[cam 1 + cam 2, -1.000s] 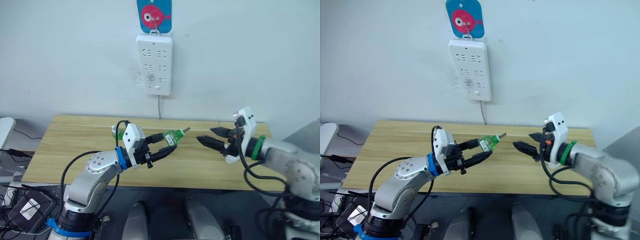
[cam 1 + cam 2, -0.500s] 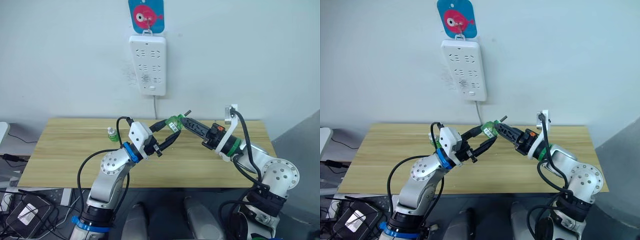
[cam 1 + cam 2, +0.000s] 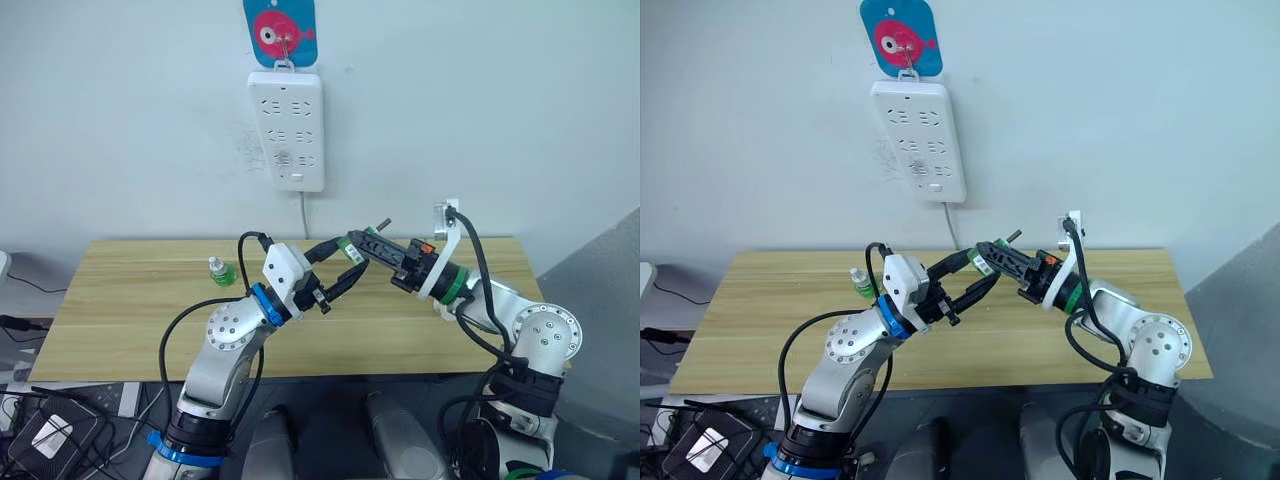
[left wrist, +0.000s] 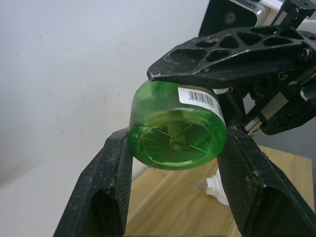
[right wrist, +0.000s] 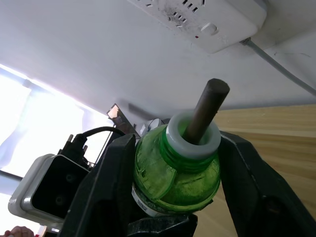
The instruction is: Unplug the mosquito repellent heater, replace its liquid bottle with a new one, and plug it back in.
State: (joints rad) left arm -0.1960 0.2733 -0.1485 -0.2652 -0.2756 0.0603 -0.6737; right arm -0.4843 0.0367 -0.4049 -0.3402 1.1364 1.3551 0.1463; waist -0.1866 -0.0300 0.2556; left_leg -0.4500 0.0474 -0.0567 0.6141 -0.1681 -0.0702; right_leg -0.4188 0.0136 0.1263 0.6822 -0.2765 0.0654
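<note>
Left eye view: liquid bottle (image 3: 354,243) tilted, wick up-right.

No legible text is found. A barcode label (image 4: 199,97) is seen on the liquid bottle (image 4: 173,133), with its digits unreadable.
</note>
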